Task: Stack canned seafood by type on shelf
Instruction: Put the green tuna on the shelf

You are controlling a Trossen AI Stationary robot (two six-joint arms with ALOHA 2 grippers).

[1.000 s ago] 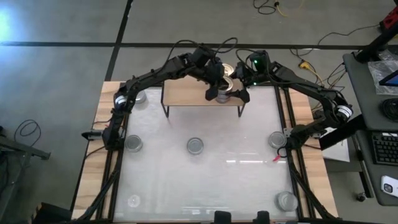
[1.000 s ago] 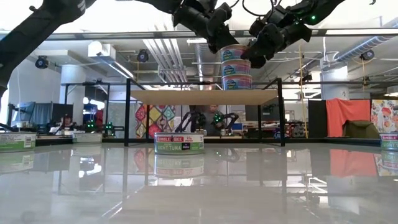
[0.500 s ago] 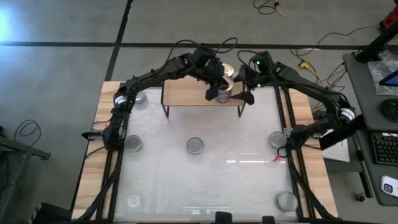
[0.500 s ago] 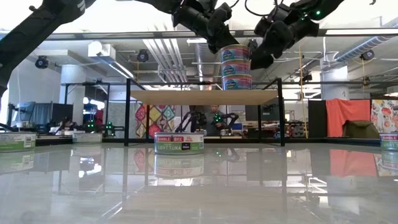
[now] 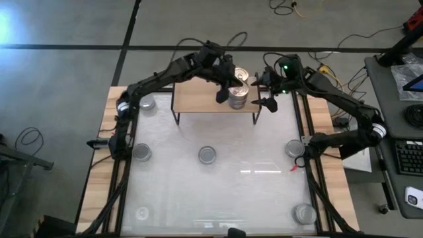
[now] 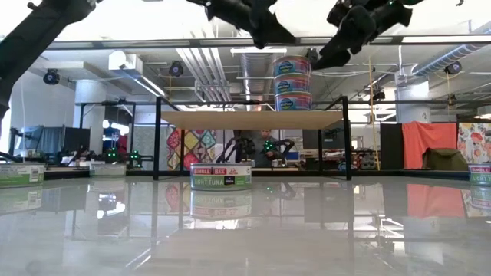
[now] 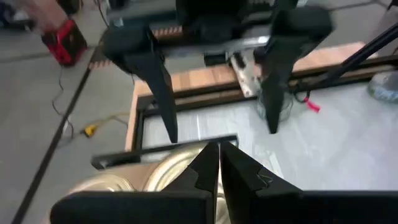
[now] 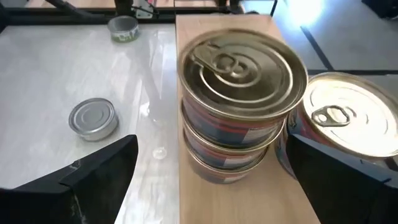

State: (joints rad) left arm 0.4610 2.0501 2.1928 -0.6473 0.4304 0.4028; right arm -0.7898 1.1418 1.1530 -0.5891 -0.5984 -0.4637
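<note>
Now the three-tin stack (image 8: 239,106) stands beside another tin at the shelf's (image 5: 198,99) right end, sorted by type; left gripper (image 5: 221,96) fingers pressed together, right gripper (image 5: 267,102) fingers spread, both nearby.

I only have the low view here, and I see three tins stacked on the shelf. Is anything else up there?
Observer: Yes, a second gold-topped tin stands right beside the stack on the shelf.
Operator: Is the right gripper open?
Observer: The right gripper is open, fingers wide to the right of the stack, touching nothing.
Operator: And the left?
Observer: The left gripper is shut, holding nothing.
</note>
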